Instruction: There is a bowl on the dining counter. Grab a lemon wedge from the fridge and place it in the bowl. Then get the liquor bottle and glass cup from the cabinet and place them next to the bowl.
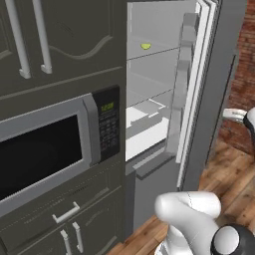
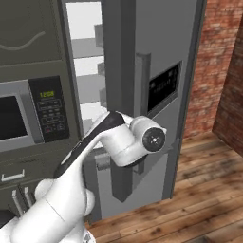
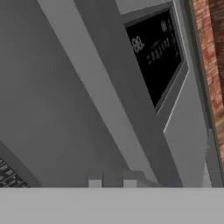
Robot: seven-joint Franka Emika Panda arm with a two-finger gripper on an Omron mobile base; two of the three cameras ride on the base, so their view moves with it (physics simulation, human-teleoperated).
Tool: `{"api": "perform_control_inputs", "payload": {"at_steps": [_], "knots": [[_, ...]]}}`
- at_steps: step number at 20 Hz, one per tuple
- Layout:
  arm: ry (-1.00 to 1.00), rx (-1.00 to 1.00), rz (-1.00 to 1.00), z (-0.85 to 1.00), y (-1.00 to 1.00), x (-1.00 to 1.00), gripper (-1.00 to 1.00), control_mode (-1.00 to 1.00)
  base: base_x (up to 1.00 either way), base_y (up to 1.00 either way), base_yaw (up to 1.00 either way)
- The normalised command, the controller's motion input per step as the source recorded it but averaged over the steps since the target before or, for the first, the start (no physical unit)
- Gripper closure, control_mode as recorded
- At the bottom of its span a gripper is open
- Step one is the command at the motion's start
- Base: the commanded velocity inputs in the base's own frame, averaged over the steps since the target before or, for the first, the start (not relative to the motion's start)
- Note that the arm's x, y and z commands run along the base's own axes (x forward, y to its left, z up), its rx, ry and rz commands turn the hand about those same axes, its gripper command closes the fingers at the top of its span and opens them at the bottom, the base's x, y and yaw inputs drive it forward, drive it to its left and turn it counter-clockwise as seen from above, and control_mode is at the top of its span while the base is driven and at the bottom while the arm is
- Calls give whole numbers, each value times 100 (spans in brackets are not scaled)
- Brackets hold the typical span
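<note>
- Pincer [image 3: 112, 180] at bottom edge of hand view, tips close together and just beside the long bar handle [image 3: 105, 109] of the fridge door [image 3: 52, 100]; contact or grasp on the bar not resolvable, tips mostly cut off by the frame edge.
- Jaw state not readable: cannot tell.
- Fridge [image 1: 164, 99] open in left base view; door [image 2: 156, 95] swung out, outer face toward right base view.
- Lemon wedge [image 1: 145, 46] small, yellow-green, lying on an upper fridge shelf [image 1: 149, 55]; long axis roughly left–right across the shelf.
- Handle [image 2: 142, 102] upright, long axis vertical; runs diagonally in hand view owing to hand roll.
- Black dispenser panel [image 3: 155, 52] carries pale markings, too blurred to read.
- Microwave [image 1: 50, 144] keypad display [image 1: 107, 106] shows green digits, not legible.
</note>
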Motion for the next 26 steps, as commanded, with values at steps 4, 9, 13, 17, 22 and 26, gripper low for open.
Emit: {"api": "perform_control_inputs", "payload": {"at_steps": [4, 9, 13, 17, 22, 26], "knots": [[0, 0, 0, 41, -13, -99, -100, -100, 0, 0, 0], [-3, 0, 0, 56, 20, -100, -100, -100, 0, 0, 0], [-3, -5, -3, 55, 56, -100, -100, -100, 0, 0, 0], [0, -13, -4, 42, 91, -100, -100, -100, 0, 0, 0], [7, -20, -6, 19, 96, -29, -100, -100, 0, 0, 0], [16, -16, -8, 2, 43, 42, -100, -100, 0, 0, 0]]}}
